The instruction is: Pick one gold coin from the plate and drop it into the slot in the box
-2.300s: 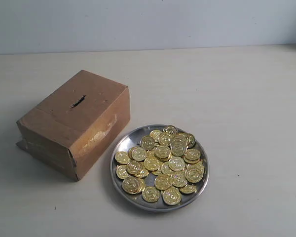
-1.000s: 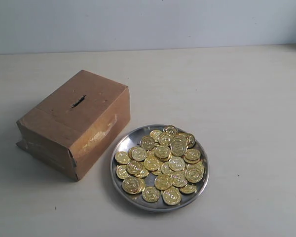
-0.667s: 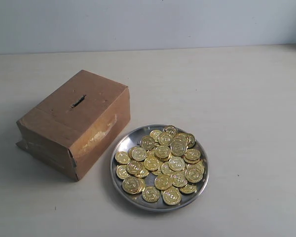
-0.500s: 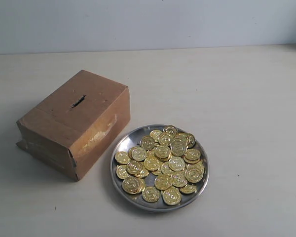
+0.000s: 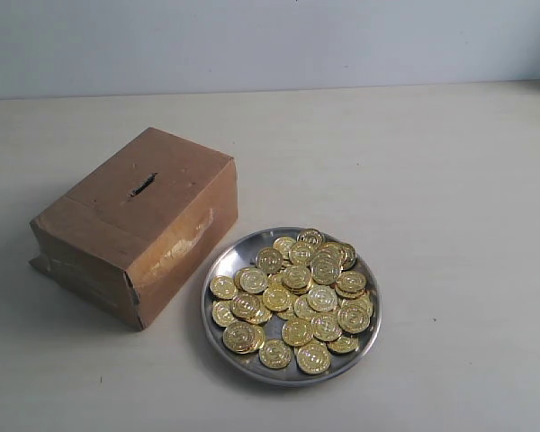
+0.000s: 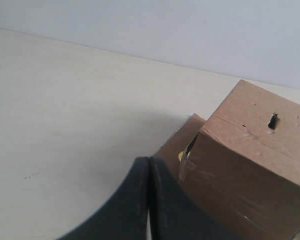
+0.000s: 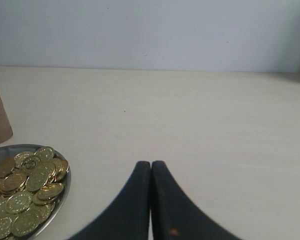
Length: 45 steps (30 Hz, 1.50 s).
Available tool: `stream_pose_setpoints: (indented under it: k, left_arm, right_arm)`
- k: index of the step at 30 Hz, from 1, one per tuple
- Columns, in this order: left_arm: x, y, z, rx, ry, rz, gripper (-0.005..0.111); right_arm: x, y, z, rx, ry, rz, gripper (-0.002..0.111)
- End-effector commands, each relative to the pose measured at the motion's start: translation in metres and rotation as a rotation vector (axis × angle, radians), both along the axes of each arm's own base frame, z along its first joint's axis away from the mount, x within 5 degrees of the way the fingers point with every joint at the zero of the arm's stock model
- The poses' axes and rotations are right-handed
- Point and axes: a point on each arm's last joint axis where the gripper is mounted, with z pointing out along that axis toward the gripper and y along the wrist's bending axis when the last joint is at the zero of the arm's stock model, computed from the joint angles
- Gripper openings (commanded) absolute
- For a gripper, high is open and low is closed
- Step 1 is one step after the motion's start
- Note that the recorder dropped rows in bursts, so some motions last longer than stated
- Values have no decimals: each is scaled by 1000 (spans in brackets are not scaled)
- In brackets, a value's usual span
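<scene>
A brown cardboard box (image 5: 135, 225) sits on a pale, smooth bench (image 5: 432, 162). It is a rectangular block with creased, scuffed faces and worn glossy tape along one side. A short dark slot (image 5: 142, 185) with ragged edges is cut in its upper face. Just beside the box lies a round, shallow plate (image 5: 227, 263) of shiny silver metal with a raised rim. It is heaped with embossed gold coins (image 5: 297, 297) that overlap too much to count. Neither arm appears in the exterior view. In the left wrist view, the left end effector (image 6: 149, 164) shows as two smooth black fingers pressed together, closed on nothing, with its base cut off by the frame. The box stands near it, off to one side, and a small gold glint under a lifted tape flap is too small to identify. In the right wrist view, the right end effector (image 7: 151, 166) is likewise closed and empty above bare bench. The plate of coins lies near it to one side, cut off at the picture's edge, and only a corner of the box shows.
</scene>
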Motion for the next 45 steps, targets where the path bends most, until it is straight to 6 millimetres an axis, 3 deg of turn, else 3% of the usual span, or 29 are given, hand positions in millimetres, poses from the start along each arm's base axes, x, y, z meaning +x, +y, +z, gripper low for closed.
stream_pose_setpoints:
  k: [1, 19, 30, 36, 39, 45]
  left_arm:
    - [0, 0, 1, -3, -8, 0, 0]
    - [0, 0, 1, -3, -8, 0, 0]
    - [0, 0, 1, -3, -8, 0, 0]
    - [0, 0, 1, -3, -8, 0, 0]
    - [0, 0, 1, -3, -8, 0, 0]
    - [0, 0, 1, -3, -8, 0, 0]
  right_arm:
    - [0, 0, 0, -2, -10, 4, 0]
    - [1, 0, 2, 21, -41, -1, 0]
    - [2, 0, 14, 256, -152, -44, 0]
    - [3, -1, 15, 249, -170, -46, 0]
    - [3, -2, 22, 261, -242, -58, 0]
    - [1, -10, 39, 485, -439, -115, 0]
